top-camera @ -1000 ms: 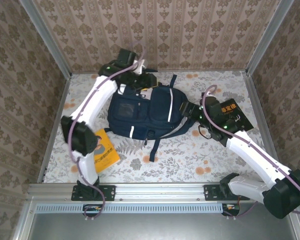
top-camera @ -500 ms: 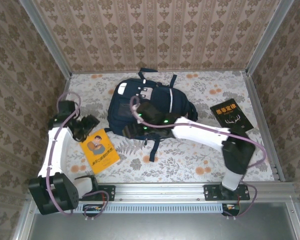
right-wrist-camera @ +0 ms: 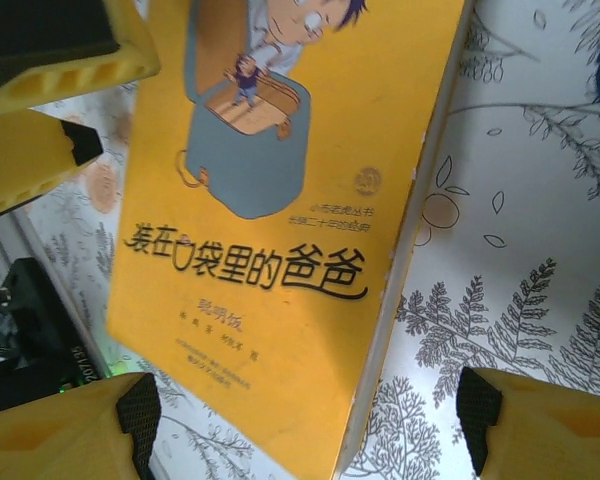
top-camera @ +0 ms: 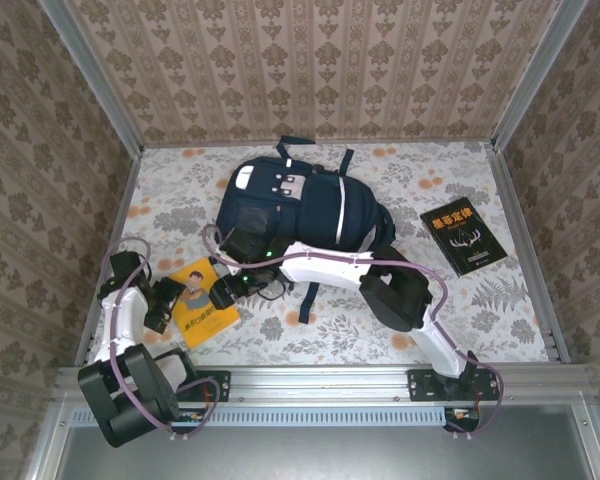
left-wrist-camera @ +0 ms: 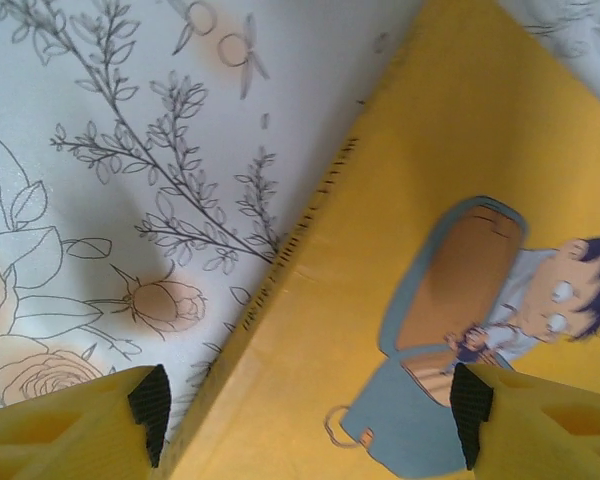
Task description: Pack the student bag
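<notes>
The student bag [top-camera: 295, 210], a navy backpack with white stripes, lies at the middle back of the table. A yellow book with a cartoon cover [top-camera: 204, 303] lies flat to its front left. My left gripper [top-camera: 168, 300] hangs open over the book's left edge; in the left wrist view its fingers straddle the spine of the yellow book [left-wrist-camera: 400, 250], left gripper [left-wrist-camera: 310, 415]. My right gripper [top-camera: 224, 292] is open at the book's right side; in the right wrist view it hovers over the cover of the yellow book [right-wrist-camera: 280, 230], right gripper [right-wrist-camera: 308, 418]. Neither holds anything.
A black book [top-camera: 463, 235] lies at the right of the table. The right arm stretches across the front of the bag. The left gripper's yellow fingers [right-wrist-camera: 40, 100] show close by in the right wrist view. Patterned walls close the table on three sides.
The left arm swung from the top of the bag down to the yellow book and opened its jaws. The right arm moved from the black book, across the bag, to the yellow book.
</notes>
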`<action>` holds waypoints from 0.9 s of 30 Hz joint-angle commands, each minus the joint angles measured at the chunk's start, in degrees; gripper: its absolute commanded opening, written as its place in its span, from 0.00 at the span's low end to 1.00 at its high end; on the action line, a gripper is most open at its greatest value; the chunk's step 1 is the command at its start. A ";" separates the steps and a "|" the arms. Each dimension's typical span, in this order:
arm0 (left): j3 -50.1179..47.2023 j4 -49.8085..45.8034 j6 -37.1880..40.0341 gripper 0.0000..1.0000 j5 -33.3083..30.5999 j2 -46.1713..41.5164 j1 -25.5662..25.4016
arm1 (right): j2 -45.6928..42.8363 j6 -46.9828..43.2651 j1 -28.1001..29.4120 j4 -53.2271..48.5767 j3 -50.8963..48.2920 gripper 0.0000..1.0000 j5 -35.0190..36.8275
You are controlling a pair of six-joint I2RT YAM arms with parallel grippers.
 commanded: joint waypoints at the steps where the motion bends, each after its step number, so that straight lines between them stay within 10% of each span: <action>1: -2.23 5.56 -2.44 0.76 2.35 1.88 0.44 | 3.59 0.42 -0.27 -3.95 4.52 0.80 -2.57; 18: -8.86 13.90 -6.96 0.69 12.56 1.42 0.00 | 9.99 4.06 -0.26 -8.03 15.13 0.47 -8.84; 27: -10.04 14.95 -7.44 0.69 13.68 0.97 -0.84 | 9.23 8.52 -1.22 -5.46 14.55 0.46 -13.81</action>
